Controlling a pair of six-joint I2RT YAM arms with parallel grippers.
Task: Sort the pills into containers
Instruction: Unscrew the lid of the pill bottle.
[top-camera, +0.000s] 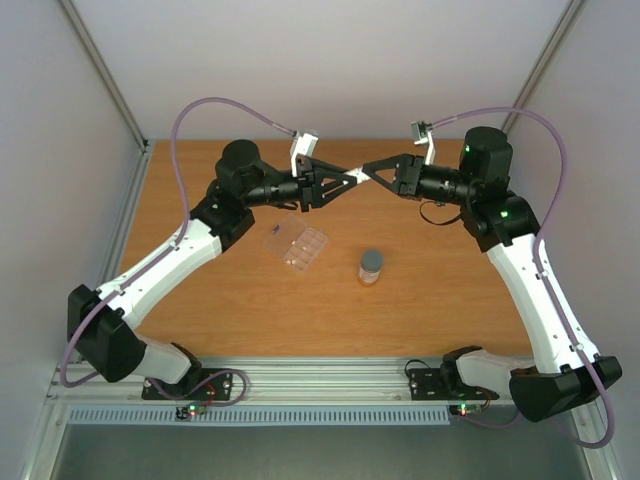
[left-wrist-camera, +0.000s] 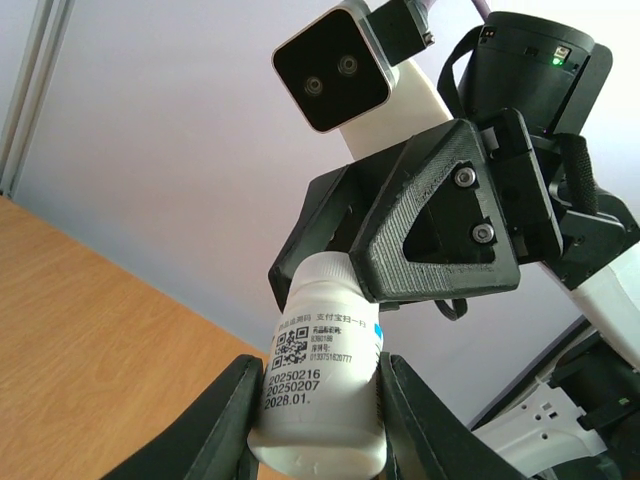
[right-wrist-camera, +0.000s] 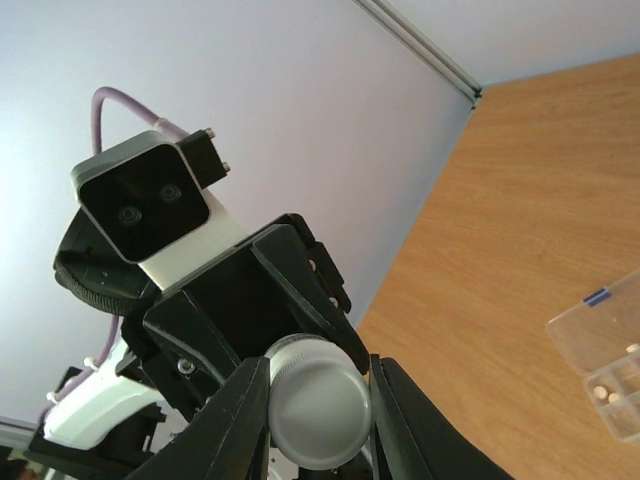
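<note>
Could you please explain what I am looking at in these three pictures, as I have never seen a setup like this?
A left arm and a right arm, both robotic, are mounted on a metal rail along the edge of a wooden table. The overhead picture looks down on them; the other two come from a camera on each wrist. On the table lie a clear pill box and a grey-capped bottle. In mid-air the left hand grips a white bottle by its body, while the right hand clamps its cap.

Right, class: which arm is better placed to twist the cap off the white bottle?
Right: the right hand grips the cap, while the left hand clamps the bottle by its body, steadying it.
</note>
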